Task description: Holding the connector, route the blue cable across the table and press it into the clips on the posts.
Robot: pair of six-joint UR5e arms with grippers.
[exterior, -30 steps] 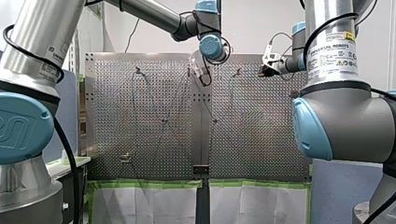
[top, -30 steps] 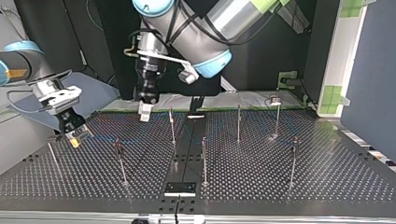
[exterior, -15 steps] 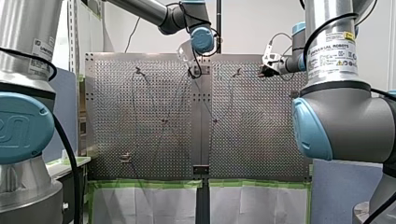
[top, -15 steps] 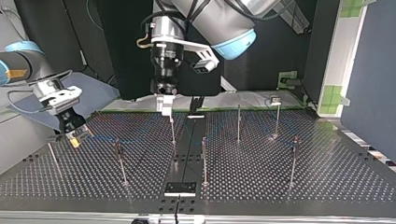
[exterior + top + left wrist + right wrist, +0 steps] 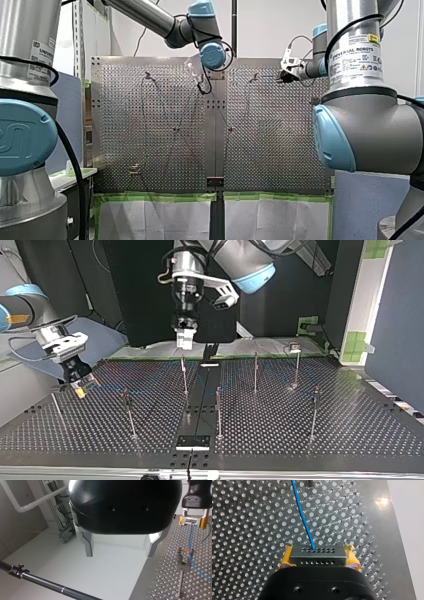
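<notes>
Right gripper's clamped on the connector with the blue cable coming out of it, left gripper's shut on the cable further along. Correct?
Not quite. The left wrist view shows my left gripper open and holding nothing. The rest holds: my right gripper is shut on the connector, with the blue cable coming out of it.

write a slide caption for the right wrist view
My right pincer, yellow-padded, grips the dark connector; the blue cable runs ahead across the perforated table.
</notes>
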